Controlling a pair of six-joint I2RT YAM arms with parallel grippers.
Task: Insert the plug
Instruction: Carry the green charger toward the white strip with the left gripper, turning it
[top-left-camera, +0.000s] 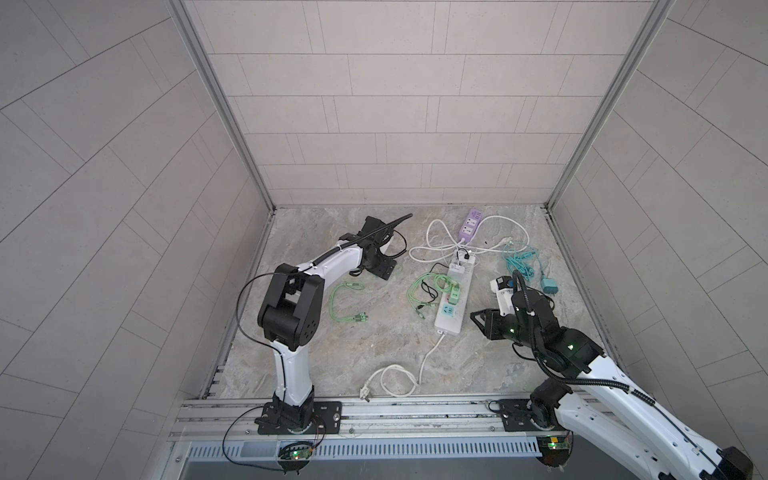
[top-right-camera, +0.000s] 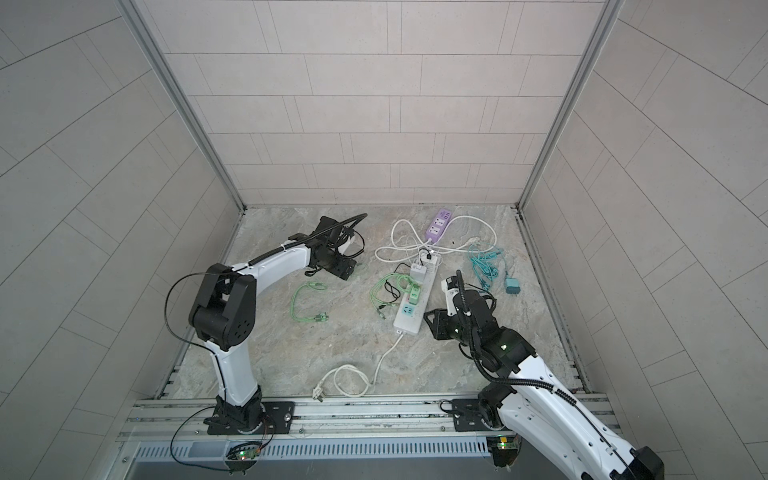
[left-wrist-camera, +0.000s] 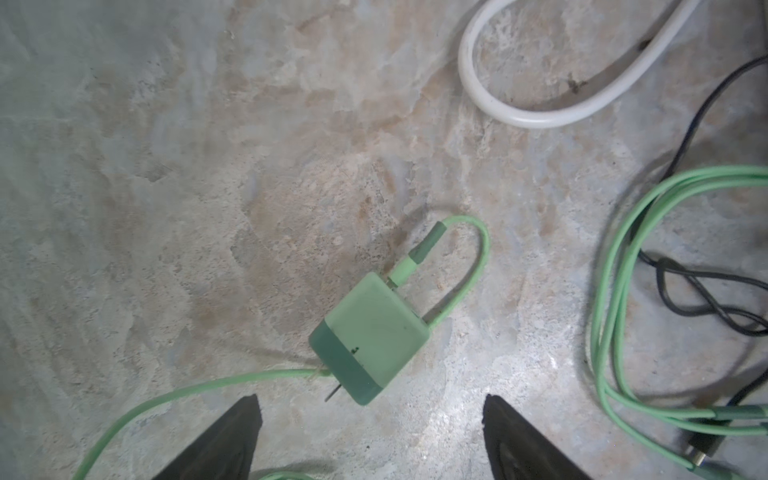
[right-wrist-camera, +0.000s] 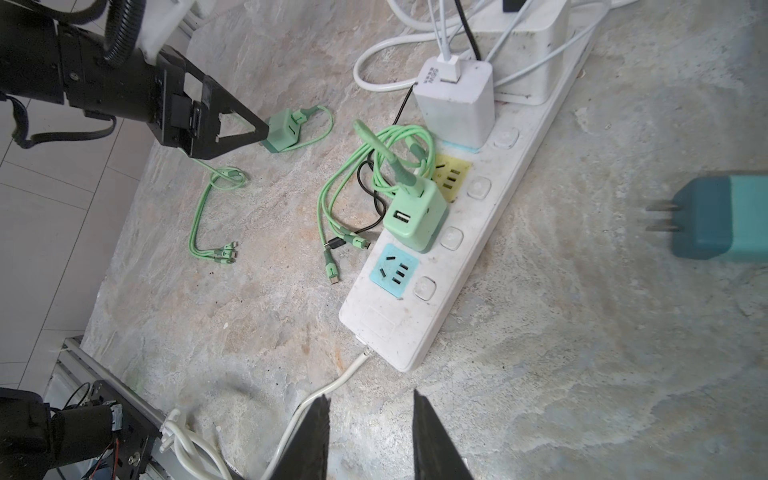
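On the left gripper (left-wrist-camera: 370, 401) the fingers (left-wrist-camera: 232, 440) are spread wide, tips just short of the green plug (left-wrist-camera: 370, 338). It lies on the worktop (left-wrist-camera: 166, 208), left of the strip (right-wrist-camera: 386, 328), toward the back edge. It looks light, hard and smooth; I'd pinch its flat sides, clear of the prongs (left-wrist-camera: 334, 392) and springy cord (left-wrist-camera: 478, 266). The right gripper (right-wrist-camera: 370, 397) shows a narrow, empty gap. The strip's blue socket (right-wrist-camera: 392, 270) and yellow socket (right-wrist-camera: 451, 176) sit free; a green charger (right-wrist-camera: 415, 216) fills the one between.
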